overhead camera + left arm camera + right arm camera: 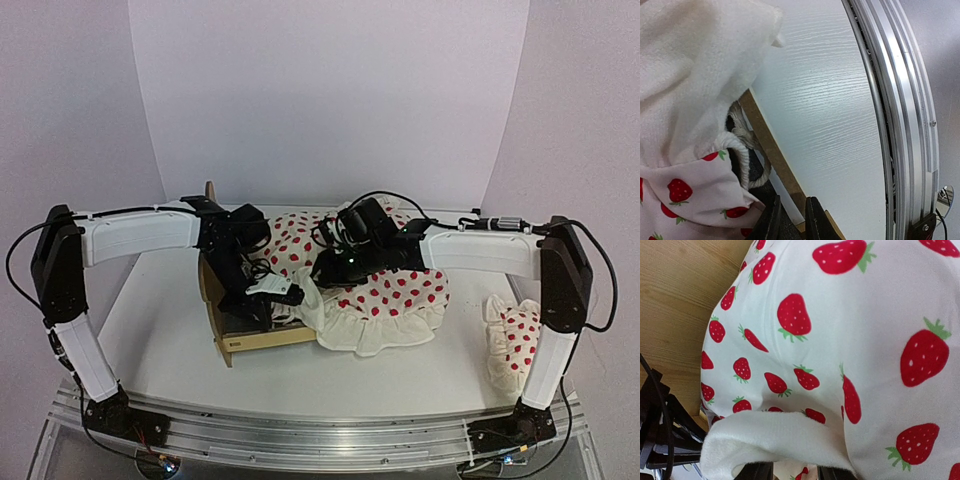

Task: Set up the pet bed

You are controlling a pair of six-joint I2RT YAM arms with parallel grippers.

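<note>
Pet bed (262, 338) sits left of the tabletop (160, 340) centre, about midway between the near and far edges. Duvet (395, 290) lies bunched over its right side, spilling toward the right edge. Right gripper (795, 471) is clamped on a folded white duvet hem. Left gripper (792, 200) is over the bed's board, fingers nearly together with nothing seen between them. Pillow (518, 340) lies near the right edge.

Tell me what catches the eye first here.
The white ruffled duvet with red strawberry print dominates the middle of the white table. It is heaped over the light plywood bed frame, whose near-left corner sticks out. The left gripper and right gripper meet at its left edge. A small matching strawberry-print pillow lies apart on the right.
</note>
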